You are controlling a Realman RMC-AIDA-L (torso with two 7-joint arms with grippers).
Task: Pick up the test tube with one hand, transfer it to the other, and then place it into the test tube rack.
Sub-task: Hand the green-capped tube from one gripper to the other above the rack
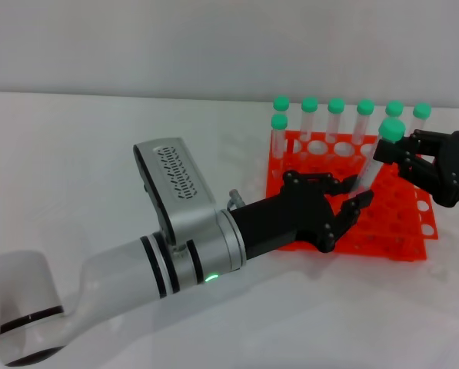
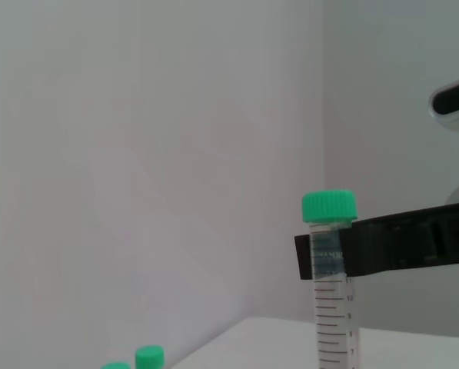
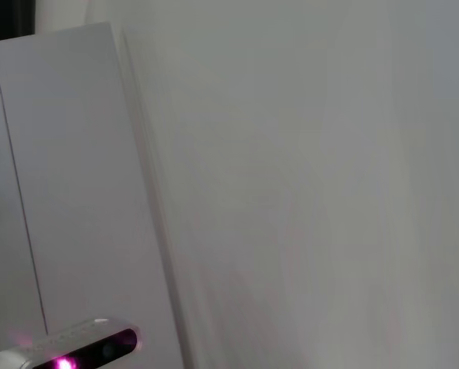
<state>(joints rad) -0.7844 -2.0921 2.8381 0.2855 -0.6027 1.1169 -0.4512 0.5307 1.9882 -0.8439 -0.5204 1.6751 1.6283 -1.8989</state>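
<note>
The test tube point(image 1: 370, 171) with its green cap hangs tilted over the orange-red test tube rack point(image 1: 394, 231). My right gripper point(image 1: 390, 152), at the right edge of the head view, is closing on the tube just under the cap. The left wrist view shows this too: a black finger point(image 2: 398, 244) crosses the tube point(image 2: 329, 307) below the cap. My left gripper point(image 1: 360, 194), on the arm with the green light, is shut, with its fingertips on the tube's lower end, above the rack's front half.
Several other green-capped tubes point(image 1: 336, 115) stand in the rack's back row and left corner. The rack sits on a white table point(image 1: 98, 154) in front of a white wall. My left forearm point(image 1: 183, 231) lies across the table's middle.
</note>
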